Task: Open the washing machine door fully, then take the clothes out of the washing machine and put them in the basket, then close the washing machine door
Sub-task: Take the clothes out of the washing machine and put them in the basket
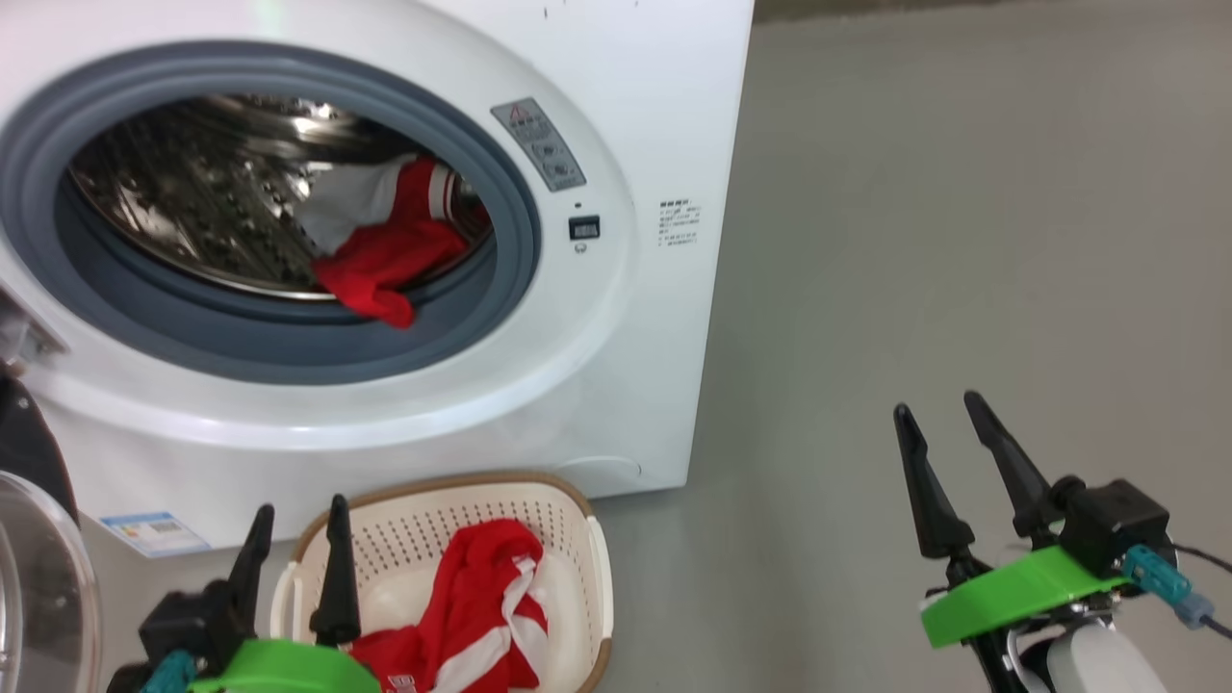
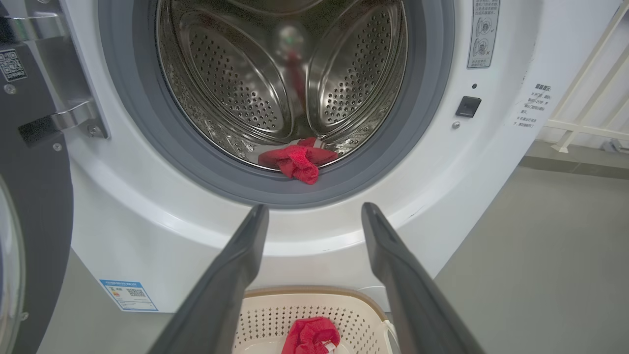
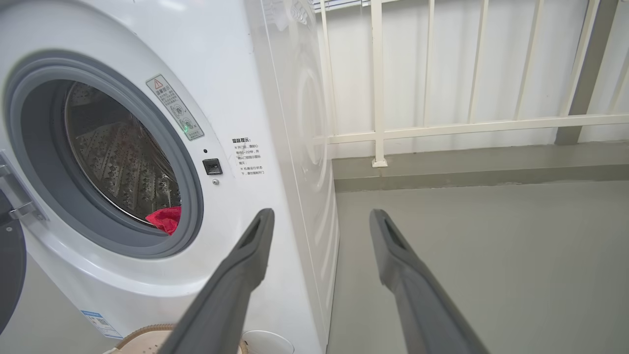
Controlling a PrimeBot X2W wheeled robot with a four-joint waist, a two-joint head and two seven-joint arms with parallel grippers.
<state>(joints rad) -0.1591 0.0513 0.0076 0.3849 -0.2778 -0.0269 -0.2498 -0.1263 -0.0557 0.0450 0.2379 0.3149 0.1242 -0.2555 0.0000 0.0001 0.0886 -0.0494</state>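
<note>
— Nearest, at the lower left, what is the left claw (image 1: pixel 299 507) doing?

— It sits on a green mount with its two dark fingers pointing up and away. They are spread wide with nothing between them. It hangs at the near left of the basket (image 1: pixel 452 484) and is aimed at the washing machine (image 1: pixel 654 96).

— And the right claw (image 1: pixel 936 404)?

— Also wide and empty. It is over bare grey floor (image 1: pixel 962 241), well right of the machine, with its fingers tilted up and slightly left.

— What do the clothes (image 1: pixel 481 597) look like?

— Bright red. One piece lies crumpled in the basket and has broad white stripes. A second garment (image 1: pixel 385 260), red with a white part and a striped cuff, lies at the near right of the steel drum (image 1: pixel 192 202). A fold of it spills over the lip onto the grey rubber ring (image 1: pixel 289 346).

— The basket?

— Cream plastic with perforated sides and a brown rim. It stands on the floor just in front of the machine, below the opening.

— The door (image 1: pixel 29 452)?

— Glossy black and swung open at the far left, with its clear bowl window bulging out.

— Any writing?

— A blue label (image 1: pixel 154 532) sits at the machine's lower left corner. Right of the opening is a grey sticker (image 1: pixel 539 144) with a red warning triangle, and further right a small block of print (image 1: pixel 680 223). The door carries a QR code (image 2: pixel 11 64). None of the text is legible.
</note>
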